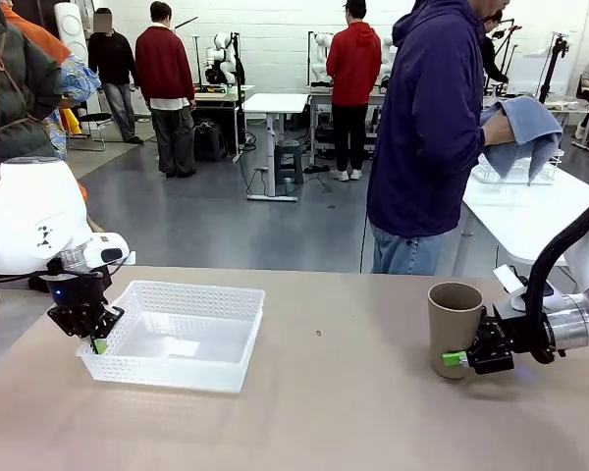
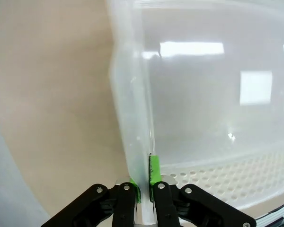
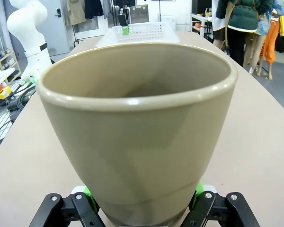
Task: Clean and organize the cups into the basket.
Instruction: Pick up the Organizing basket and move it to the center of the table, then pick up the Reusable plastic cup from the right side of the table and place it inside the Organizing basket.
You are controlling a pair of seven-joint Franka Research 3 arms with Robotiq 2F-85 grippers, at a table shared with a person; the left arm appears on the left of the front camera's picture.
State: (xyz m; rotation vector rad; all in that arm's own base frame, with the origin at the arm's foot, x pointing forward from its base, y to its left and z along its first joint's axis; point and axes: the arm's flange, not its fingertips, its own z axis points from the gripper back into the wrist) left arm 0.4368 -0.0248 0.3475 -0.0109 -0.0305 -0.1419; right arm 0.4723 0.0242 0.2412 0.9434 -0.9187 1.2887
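**Both arms gripping: left on basket wall, right on cup**

Left fingers (image 2: 155, 172) pressed together on the thin side wall of the basket (image 2: 213, 198), one green pad inside the wall, one outside. In the front view the left fingers (image 1: 98, 343) point straight down at the left end of the basket (image 1: 191, 291). The wrist is vertical above them and the white arm comes in from the left edge. The basket sits flat on the left half of the worktop (image 1: 353, 402).

Right fingers (image 3: 85, 198) pinch a tan-brown cup (image 3: 137, 132) low on its body, one pad each side, with the mouth facing the wrist camera. From the front, the right fingers (image 1: 455, 359) reach in sideways, roughly level with the worktop, forearm running out to the right edge. The cup (image 1: 455, 324) is upright, mouth up, on the right side of the worktop, well apart from the basket.

A person (image 1: 427, 128) stands behind the far edge with a blue cloth (image 1: 525, 132) bunched in one raised hand (image 1: 499, 128).
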